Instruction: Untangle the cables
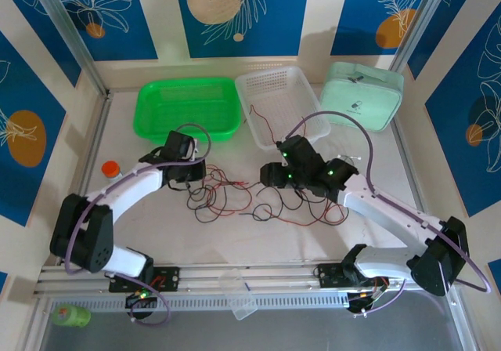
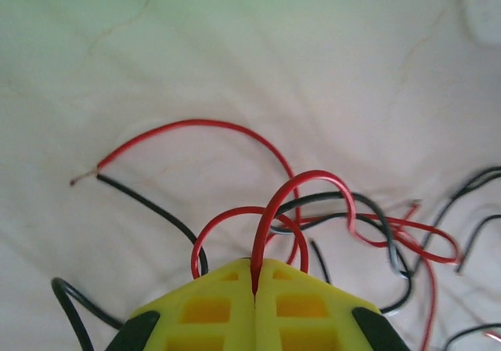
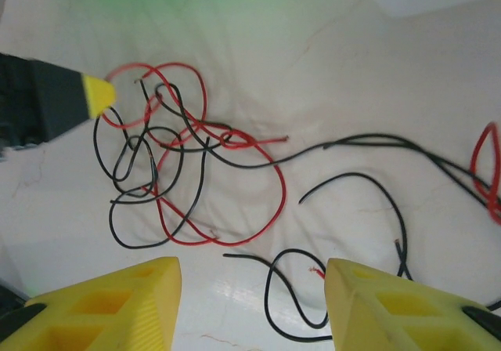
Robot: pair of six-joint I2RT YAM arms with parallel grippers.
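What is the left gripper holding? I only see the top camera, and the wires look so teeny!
Observer: The left gripper is shut on a red cable. The loop sticks up from between its yellow fingers.
Operator: Is the right one grabbing something too?
Observer: No, the right gripper is open and holds nothing. A black cable curls under the gap between its fingers.

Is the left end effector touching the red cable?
Touching. The left wrist view shows the left end effector shut, the red cable pinched between its fingers.
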